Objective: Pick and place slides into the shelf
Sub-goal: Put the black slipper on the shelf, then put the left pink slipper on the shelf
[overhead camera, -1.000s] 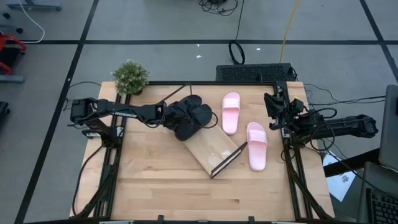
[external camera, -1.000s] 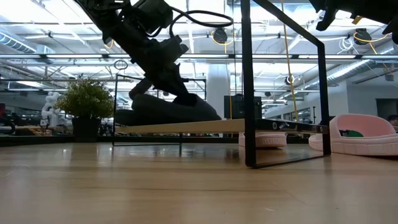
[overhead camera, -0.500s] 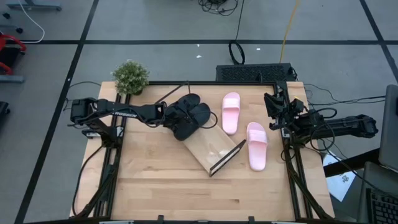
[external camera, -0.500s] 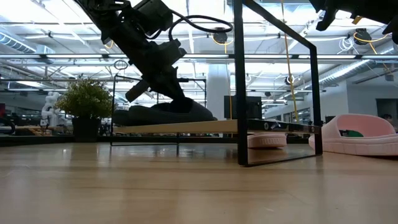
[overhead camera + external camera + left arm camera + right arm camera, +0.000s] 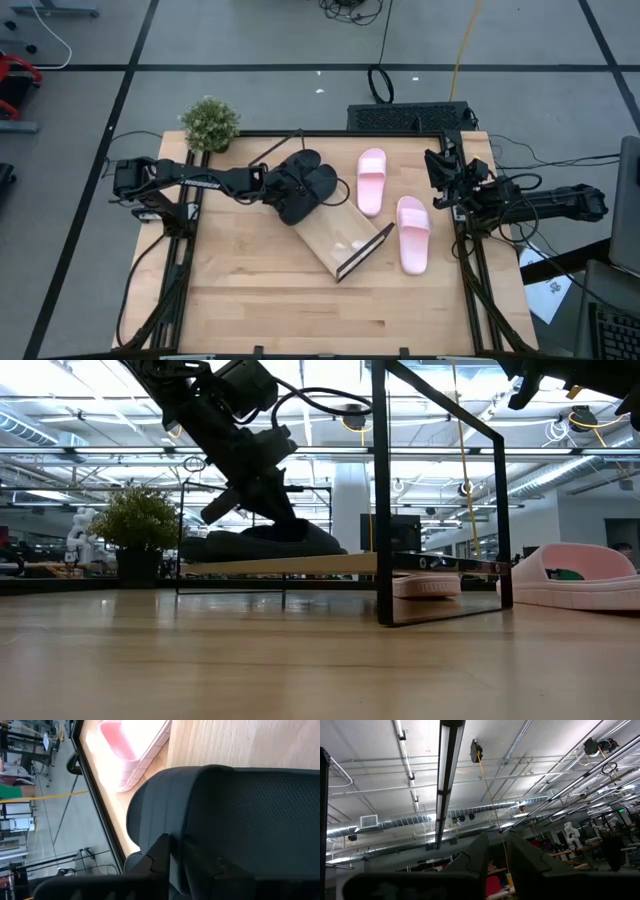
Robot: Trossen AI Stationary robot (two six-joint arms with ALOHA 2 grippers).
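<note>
Two black slides [image 5: 308, 184] lie side by side on the far-left end of the shelf [image 5: 346, 242], a light-wood board with black wire end frames that lies slantwise on the table. In the low view the black slides [image 5: 262, 542] rest on the board [image 5: 330, 563]. My left gripper [image 5: 279, 185] reaches in from the table's left and is starting to let go of one black slide [image 5: 235, 805]. Two pink slides [image 5: 372, 180] [image 5: 413, 233] lie sole-down on the tabletop right of the shelf. My right gripper [image 5: 445, 180] waits slightly open at the table's right edge, pointing up. My left gripper [image 5: 176, 851] is loosening its two fingers from the black slide at the rim of its strap [image 5: 172, 815]. It comes slanting down from the table's left [image 5: 283, 515]. The slide lies on the shelf board. The dark fingers hide the exact spot of contact.
A small potted plant [image 5: 210, 122] stands at the table's far-left corner. Black frame rails run along the table's left and right sides. Bare tabletop [image 5: 280, 310] lies near the front edge.
My left gripper has started to open on the black slide. The black slides have shifted a little toward the far edge. The shelf's near end frame has slid slightly toward the table's left. My right arm has kept still.
</note>
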